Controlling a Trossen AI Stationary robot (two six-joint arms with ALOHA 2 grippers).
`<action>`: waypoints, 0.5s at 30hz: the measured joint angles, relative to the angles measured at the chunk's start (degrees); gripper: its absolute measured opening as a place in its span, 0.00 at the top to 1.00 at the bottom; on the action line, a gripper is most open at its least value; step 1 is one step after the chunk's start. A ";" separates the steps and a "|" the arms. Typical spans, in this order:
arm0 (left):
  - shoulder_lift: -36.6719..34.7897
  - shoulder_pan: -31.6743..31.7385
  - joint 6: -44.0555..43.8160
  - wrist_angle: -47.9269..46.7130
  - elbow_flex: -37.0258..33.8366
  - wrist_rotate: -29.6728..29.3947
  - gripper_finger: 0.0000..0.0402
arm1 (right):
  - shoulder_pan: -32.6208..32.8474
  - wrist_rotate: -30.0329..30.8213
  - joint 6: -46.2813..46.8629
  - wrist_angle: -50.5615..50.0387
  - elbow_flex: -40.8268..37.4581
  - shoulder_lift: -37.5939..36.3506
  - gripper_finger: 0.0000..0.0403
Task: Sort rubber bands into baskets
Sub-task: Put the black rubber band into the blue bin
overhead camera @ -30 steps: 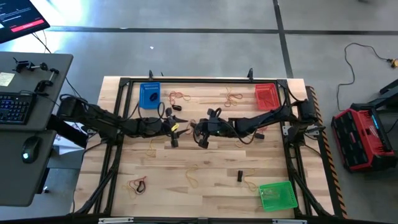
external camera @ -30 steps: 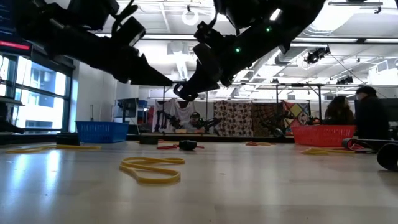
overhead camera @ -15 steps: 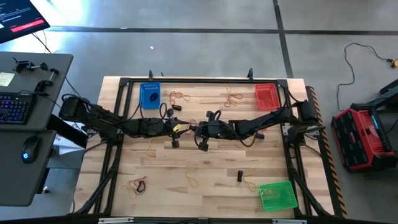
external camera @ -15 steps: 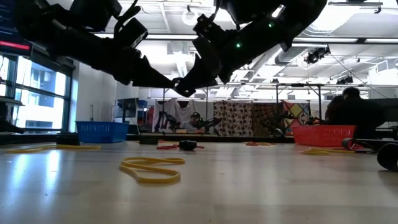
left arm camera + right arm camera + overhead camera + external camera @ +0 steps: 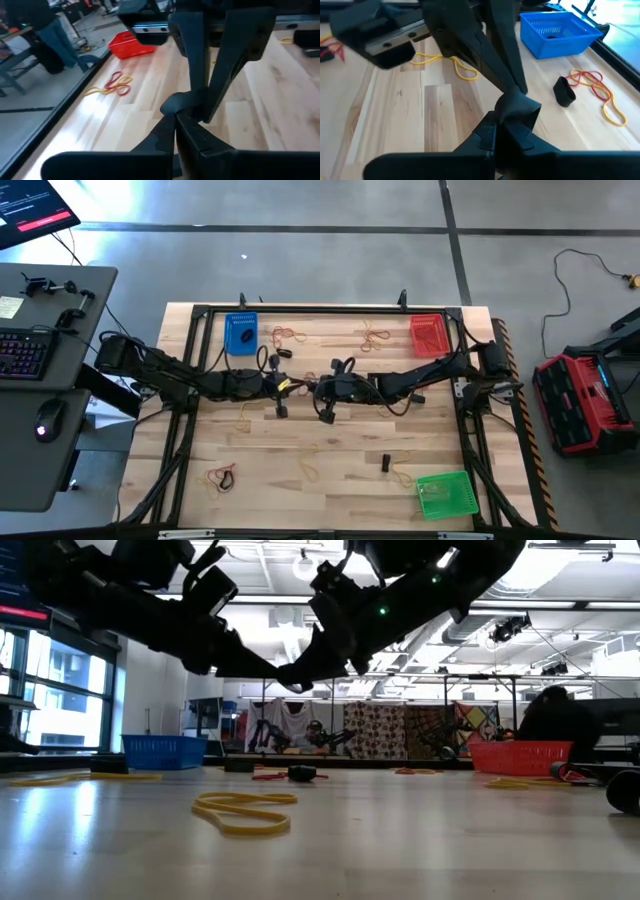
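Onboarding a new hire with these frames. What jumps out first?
The two dark arms meet tip to tip above the table's middle, the left gripper and the right gripper both shut, with what looks like a black band pinched between them. Next come the baskets at the table's edges: blue basket far left, red basket far right, green basket near right. Loose rubber bands lie scattered across the wood.

Pale planked wood table [image 5: 340,450], satin finish

baskets: 3 – blue [image 5: 241,335], red [image 5: 427,334], green [image 5: 446,495] | arms: 2 | grippers: 2 – left [image 5: 299,387], right [image 5: 310,388] | rubber bands: several clusters, exact count unclear
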 joint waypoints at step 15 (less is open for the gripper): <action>-0.02 0.21 0.11 -0.08 0.00 -2.35 1.00 | 0.69 3.56 1.71 0.74 0.00 0.00 0.87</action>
